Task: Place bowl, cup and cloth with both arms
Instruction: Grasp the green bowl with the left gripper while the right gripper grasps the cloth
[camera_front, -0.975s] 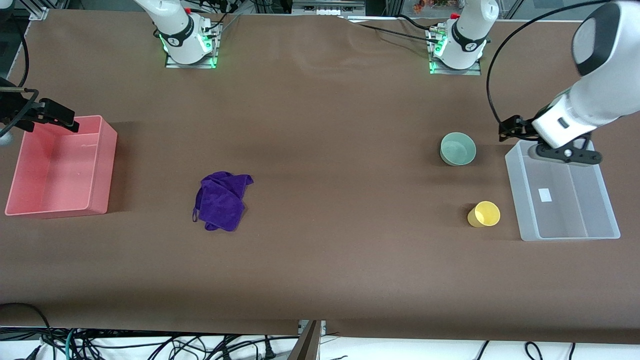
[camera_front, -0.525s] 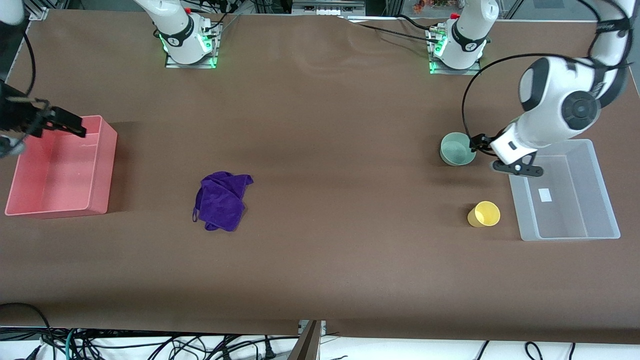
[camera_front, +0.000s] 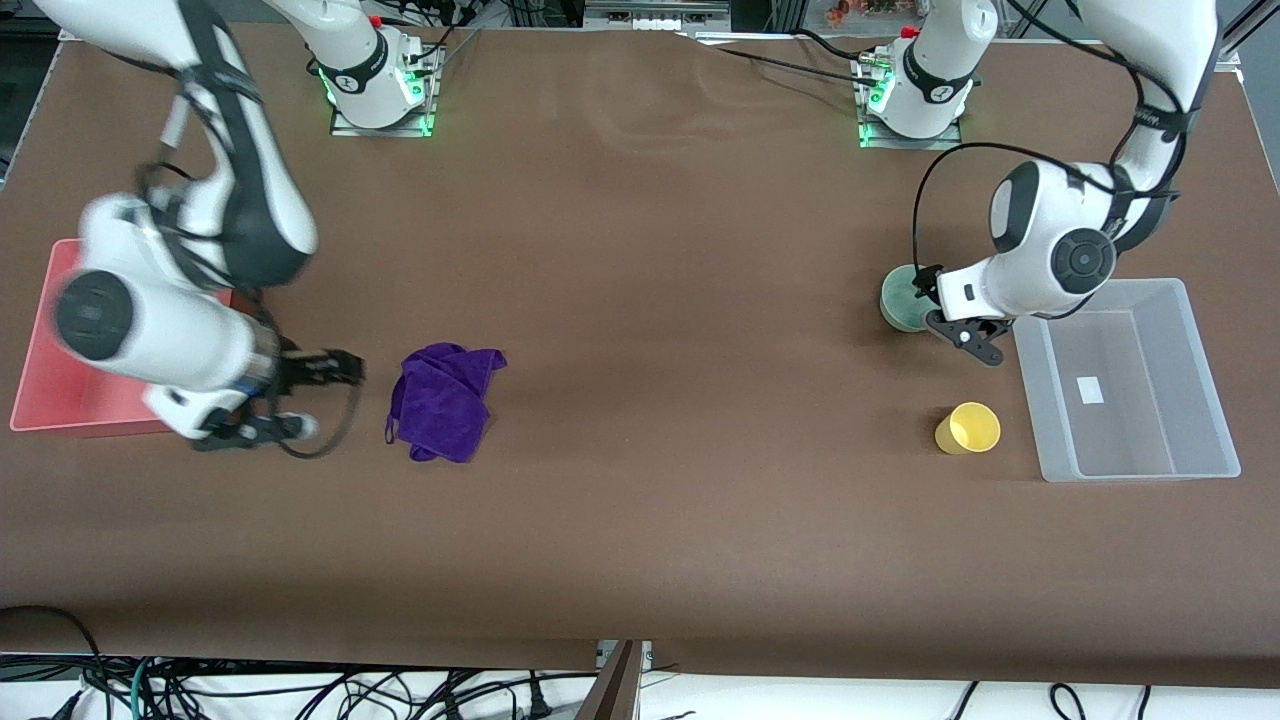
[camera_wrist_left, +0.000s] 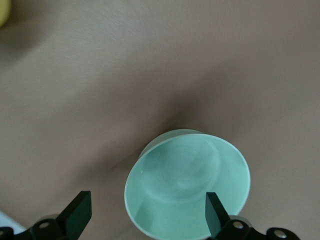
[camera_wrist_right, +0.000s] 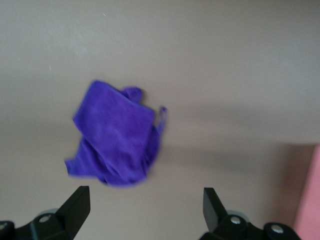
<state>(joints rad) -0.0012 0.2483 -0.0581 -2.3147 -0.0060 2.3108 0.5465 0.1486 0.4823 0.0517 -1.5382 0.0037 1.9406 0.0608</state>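
The pale mint-green bowl (camera_front: 900, 300) stands upright toward the left arm's end of the table, beside the clear bin. My left gripper (camera_front: 952, 316) is open just above the bowl; in the left wrist view the bowl (camera_wrist_left: 187, 182) lies between and below the spread fingertips (camera_wrist_left: 78, 214) of my left gripper (camera_wrist_left: 146, 215). The yellow cup (camera_front: 968, 428) stands nearer the front camera than the bowl. The crumpled purple cloth (camera_front: 445, 400) lies toward the right arm's end. My right gripper (camera_front: 315, 395) is open over the bare table between the pink bin and the cloth, which also shows in the right wrist view (camera_wrist_right: 115, 135).
A clear plastic bin (camera_front: 1200, 300) stands at the left arm's end, next to the bowl and cup. A pink bin (camera_front: 45, 405) stands at the right arm's end, partly hidden by the right arm; its edge shows in the right wrist view (camera_wrist_right: 309, 200).
The left gripper moved from over the clear bin to over the bowl. The right arm swung from over the pink bin down toward the cloth.
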